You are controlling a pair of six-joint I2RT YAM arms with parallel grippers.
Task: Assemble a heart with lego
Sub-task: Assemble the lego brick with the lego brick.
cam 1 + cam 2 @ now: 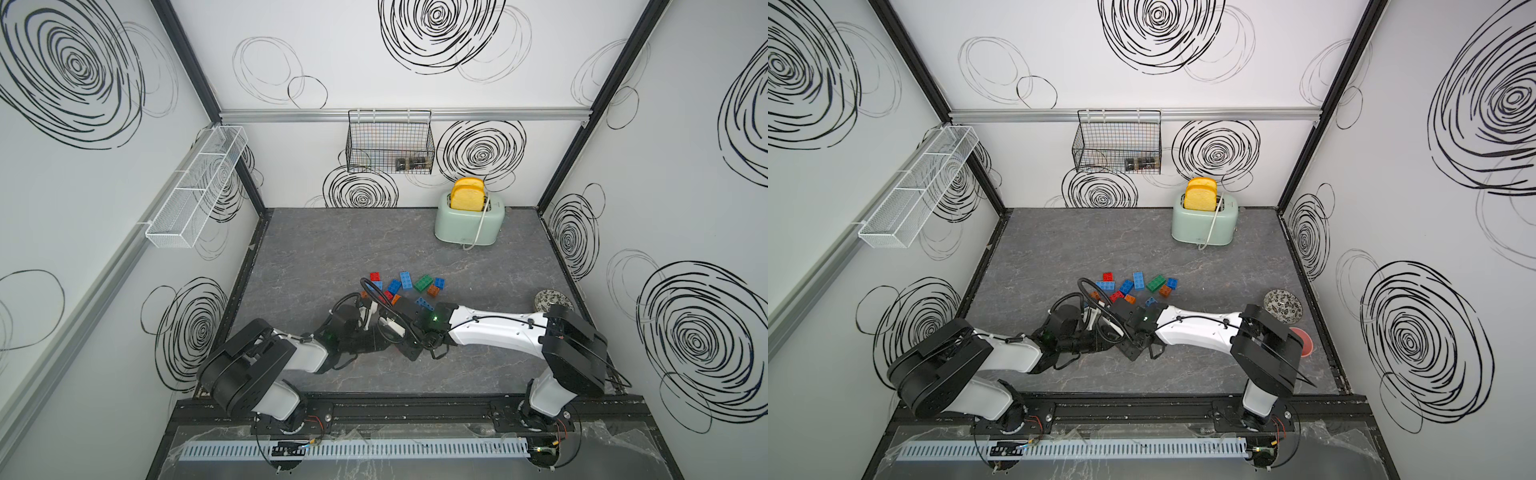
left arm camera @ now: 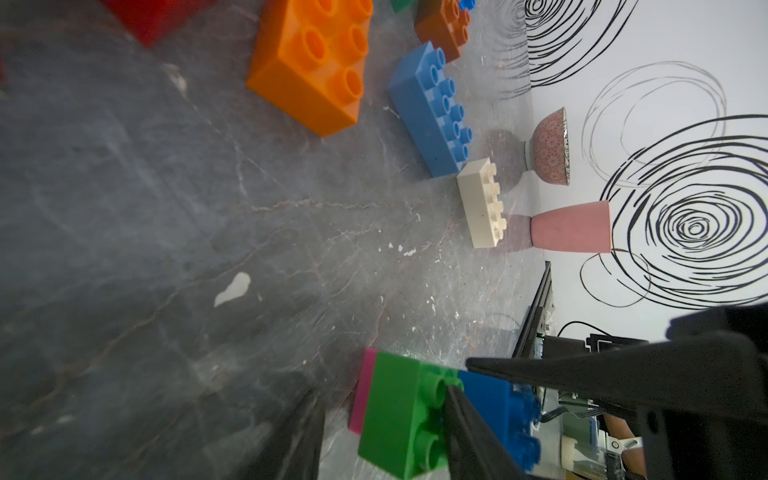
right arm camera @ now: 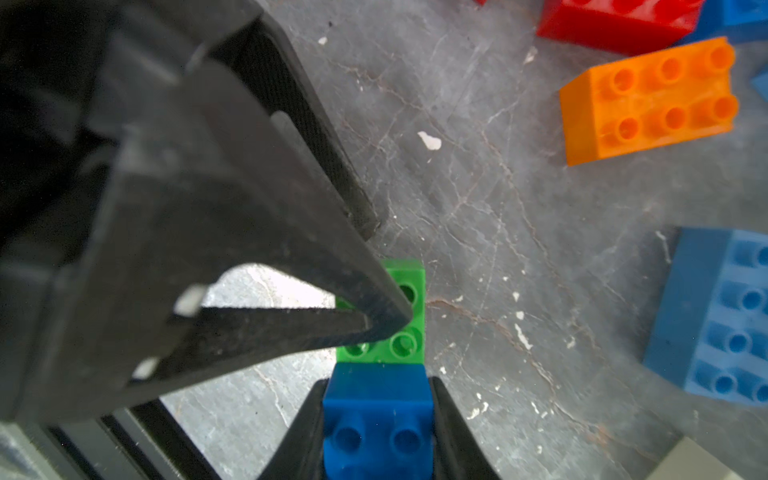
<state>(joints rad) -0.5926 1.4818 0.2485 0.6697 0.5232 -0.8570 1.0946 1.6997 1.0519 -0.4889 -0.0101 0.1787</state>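
On the left wrist camera my left fingers (image 2: 469, 436) stand a little apart. One lies across the studs of the green brick (image 2: 395, 419). The other sits off to the side, nearer the tabletop (image 2: 166, 208). Whether they truly clamp the brick I cannot tell. A pink brick (image 2: 364, 390) sits under the green one. A blue brick (image 2: 498, 407) stands higher, right beside the green studs, with the right fingers (image 2: 623, 374) reaching onto it from above. Beyond lie an orange brick (image 2: 316, 62), a long light-blue brick (image 2: 432, 112) and a cream brick (image 2: 482, 203). A patterned bowl (image 2: 548, 145) and a pink cup (image 2: 573, 226) stand by the wall.

On the right wrist camera the right fingers are closed on the blue brick, one against each side, its studs facing the lens. The green brick shows just ahead of it. I cannot tell whether the two are pressed together. A left finger tip rests on the green studs.

In both top views the left arm (image 1: 299, 353) and right arm (image 1: 494, 328) meet over the near middle of the tabletop, hiding those three bricks and all fingers. The loose bricks (image 1: 405, 279) lie just behind. A small mark on the front of the toaster (image 1: 469, 226) is too small to read.
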